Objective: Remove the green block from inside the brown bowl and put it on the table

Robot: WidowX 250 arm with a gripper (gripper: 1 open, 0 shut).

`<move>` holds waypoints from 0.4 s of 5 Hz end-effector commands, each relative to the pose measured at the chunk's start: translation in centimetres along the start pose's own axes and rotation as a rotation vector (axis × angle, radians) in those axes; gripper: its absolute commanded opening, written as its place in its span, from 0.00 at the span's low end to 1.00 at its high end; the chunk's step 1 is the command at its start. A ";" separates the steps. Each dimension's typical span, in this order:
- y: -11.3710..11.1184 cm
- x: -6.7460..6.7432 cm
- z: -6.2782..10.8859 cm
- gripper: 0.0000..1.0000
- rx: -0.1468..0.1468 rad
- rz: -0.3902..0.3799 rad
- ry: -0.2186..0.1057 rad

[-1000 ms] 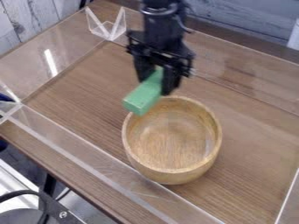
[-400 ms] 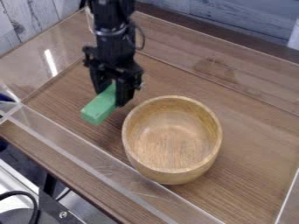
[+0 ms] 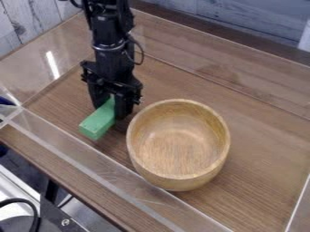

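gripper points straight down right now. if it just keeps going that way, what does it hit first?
The table. The gripper is shut on the green block, whose lower end looks on or just above the wood, left of the brown bowl. Contact is hard to tell.

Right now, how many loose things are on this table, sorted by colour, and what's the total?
Green: 1, the green block, in the gripper
Tan wood: 1, the brown bowl
Total: 2

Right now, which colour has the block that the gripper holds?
Bright green: the green block shows clearly in the camera view, beside the brown bowl.
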State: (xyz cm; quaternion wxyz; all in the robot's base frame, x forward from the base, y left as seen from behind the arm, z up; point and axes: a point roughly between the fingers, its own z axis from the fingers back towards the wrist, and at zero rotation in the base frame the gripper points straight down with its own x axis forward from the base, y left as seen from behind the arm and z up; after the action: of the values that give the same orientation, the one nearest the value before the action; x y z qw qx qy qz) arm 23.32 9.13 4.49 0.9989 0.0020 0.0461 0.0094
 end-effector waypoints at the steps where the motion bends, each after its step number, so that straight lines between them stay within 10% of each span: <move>1: 0.2 1.0 2.5 0.00 0.016 0.004 -0.078; 2: 0.2 1.0 2.7 0.00 0.009 0.009 -0.079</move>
State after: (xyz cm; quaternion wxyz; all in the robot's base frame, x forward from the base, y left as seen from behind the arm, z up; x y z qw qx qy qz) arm 23.33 8.88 5.11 0.9988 -0.0060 0.0466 0.0120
